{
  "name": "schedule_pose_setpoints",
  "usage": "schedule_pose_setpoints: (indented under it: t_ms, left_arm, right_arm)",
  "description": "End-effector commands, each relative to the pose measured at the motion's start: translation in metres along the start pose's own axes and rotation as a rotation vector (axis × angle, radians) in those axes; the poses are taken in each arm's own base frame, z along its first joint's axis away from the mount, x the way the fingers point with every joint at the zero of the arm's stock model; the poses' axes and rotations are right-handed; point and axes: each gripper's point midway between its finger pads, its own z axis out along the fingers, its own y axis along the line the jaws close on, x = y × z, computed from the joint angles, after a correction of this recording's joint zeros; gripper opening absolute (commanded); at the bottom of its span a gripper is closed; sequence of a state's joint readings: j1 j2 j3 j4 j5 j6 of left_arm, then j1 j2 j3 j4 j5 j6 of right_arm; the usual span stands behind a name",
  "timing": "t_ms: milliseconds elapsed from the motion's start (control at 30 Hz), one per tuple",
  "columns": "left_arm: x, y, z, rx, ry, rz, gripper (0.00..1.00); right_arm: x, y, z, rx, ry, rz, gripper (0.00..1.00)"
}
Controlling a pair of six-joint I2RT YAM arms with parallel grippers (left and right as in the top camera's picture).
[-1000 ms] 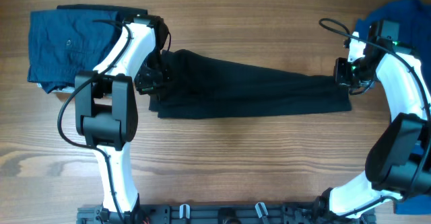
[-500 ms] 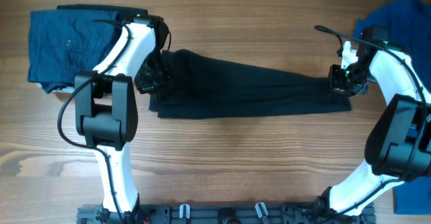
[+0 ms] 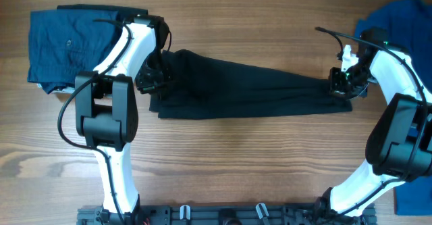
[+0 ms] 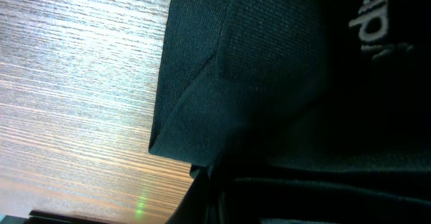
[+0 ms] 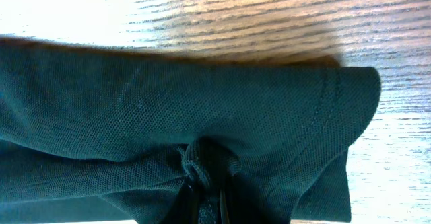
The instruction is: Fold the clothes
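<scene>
The black shirt (image 3: pixel 250 90) lies stretched in a long band across the tabletop (image 3: pixel 236 164), spanning the gap between the two hands. The left hand (image 3: pixel 151 80) is pinched tight on the shirt's left end, near the white logo (image 4: pixel 377 25). The right hand (image 3: pixel 339 83) is pinched tight on the right end, with fabric bunched at its fingertips. A navy garment (image 3: pixel 67 42) lies just beyond the left hand, and a bright blue garment (image 3: pixel 401 15) lies beyond the right.

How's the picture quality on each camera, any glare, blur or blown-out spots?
Overhead view: even light, sharp, but the black shirt reads as one flat dark mass. Left wrist view: glare on the wooden table, white logo soft. Right wrist view: table blown out white at top left, grain blurred, shirt weave crisp.
</scene>
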State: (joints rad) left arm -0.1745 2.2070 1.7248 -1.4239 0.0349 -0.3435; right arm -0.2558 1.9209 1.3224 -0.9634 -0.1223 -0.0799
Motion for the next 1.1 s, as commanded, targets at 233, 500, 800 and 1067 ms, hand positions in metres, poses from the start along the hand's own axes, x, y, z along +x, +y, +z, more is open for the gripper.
schedule_pose_setpoints:
  t_ms: [233,500,800,1067]
  left_arm:
    - [0.003,0.001,-0.004,0.011,-0.001,-0.015,0.09]
    - [0.002,0.000,-0.004,0.013,-0.007,-0.015,0.13]
    - [0.000,0.000,-0.019,0.023,-0.036,-0.005,0.48]
    - [-0.028,-0.016,-0.132,0.174,-0.380,0.006,0.61]
  right_arm:
    - [0.013,-0.001,0.009,0.010,0.061,0.034,0.04]
    - [0.018,-0.001,0.008,0.009,0.082,0.037,0.08]
    - [0.008,-0.002,-0.009,0.022,0.059,0.042,0.55]
    - [-0.030,0.025,-0.092,-0.082,-0.113,0.035,0.71]
